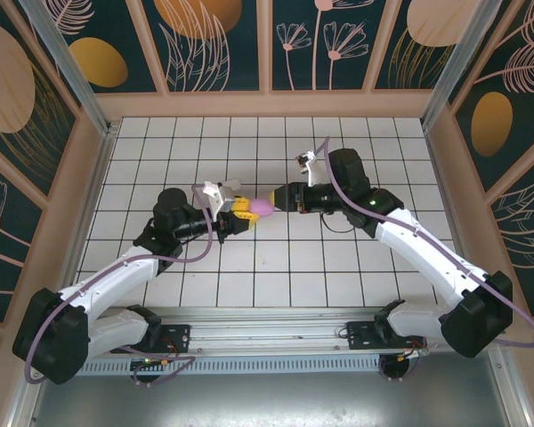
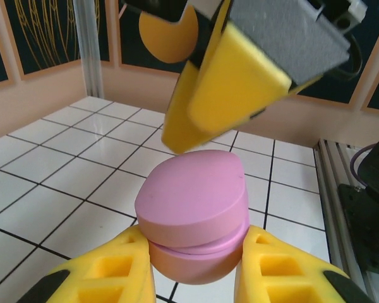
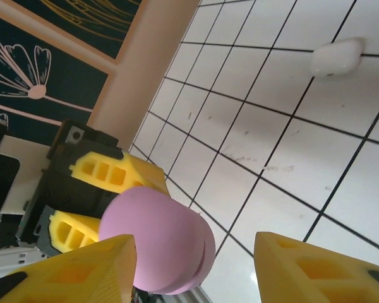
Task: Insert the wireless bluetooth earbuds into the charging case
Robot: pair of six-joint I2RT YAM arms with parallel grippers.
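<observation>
**Left gripper point(image 2: 192, 262) clamps purple charging case point(image 2: 192, 196); right gripper point(image 3: 196, 252) spread around it**

The left gripper is closed on the purple charging case, with one yellow finger pressed to each side of its lower half. The lid is down. The case hangs above the tiled table point(image 1: 338, 267).

The right gripper meets it tip to tip with its fingers parted. The case sits between them, close against one finger, though contact cannot be told. There is a clear gap to the other finger.

Well beyond the right gripper's fingertips, a white case point(image 3: 336, 57) lies on the tiles.
</observation>
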